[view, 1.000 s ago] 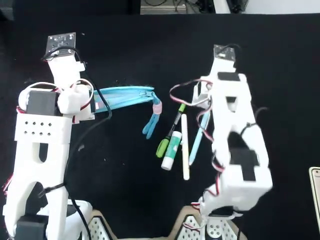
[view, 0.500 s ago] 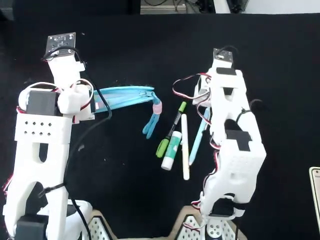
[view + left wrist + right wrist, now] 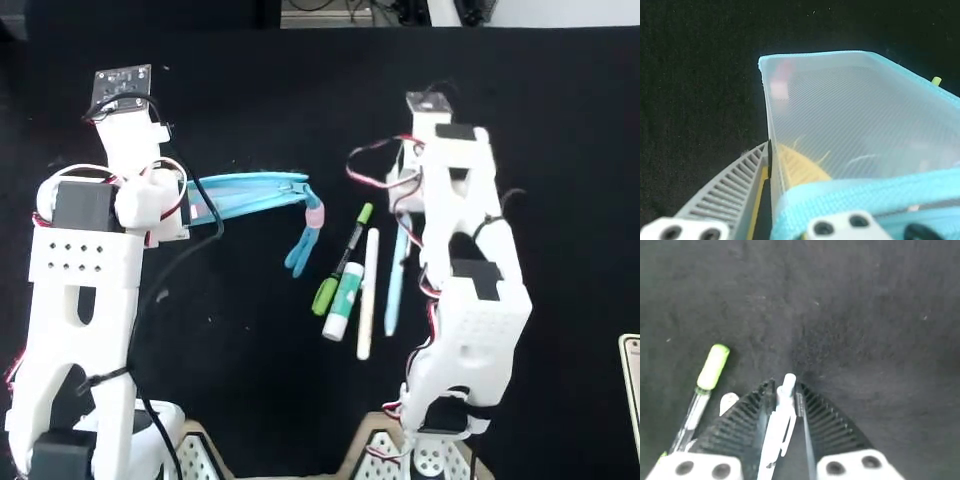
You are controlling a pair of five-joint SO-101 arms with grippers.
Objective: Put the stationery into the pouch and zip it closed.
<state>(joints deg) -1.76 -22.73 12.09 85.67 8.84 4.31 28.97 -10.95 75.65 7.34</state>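
The right gripper [image 3: 783, 386] was clenched on the upper end of a pale blue pen [image 3: 777, 425], its two ribbed fingers [image 3: 827, 422] pressed to the barrel on either side, with the pen's tip just past them and close over the black table [image 3: 250, 400]. Just beside that grip lay a green-capped marker [image 3: 713, 365], and next to it, from above, a green-and-white stick [image 3: 343, 298] and a white pen [image 3: 367, 290], all near one another at the middle of the table. The right arm [image 3: 470, 300] rose from its base at the near edge, folded over the pens, and pointed its wrist down at their far ends. The left gripper [image 3: 771, 150] grasped one end wall of the pouch [image 3: 850, 120], a grey ribbed finger [image 3: 735, 192] against the outside. From above the pouch appeared edge-on, stretching from the left wrist toward the pens, with a blue cord and pink bead [image 3: 305, 238] hanging at its far end. The left arm [image 3: 80, 270] stood tall from its near-left base, its wrist turned inward.
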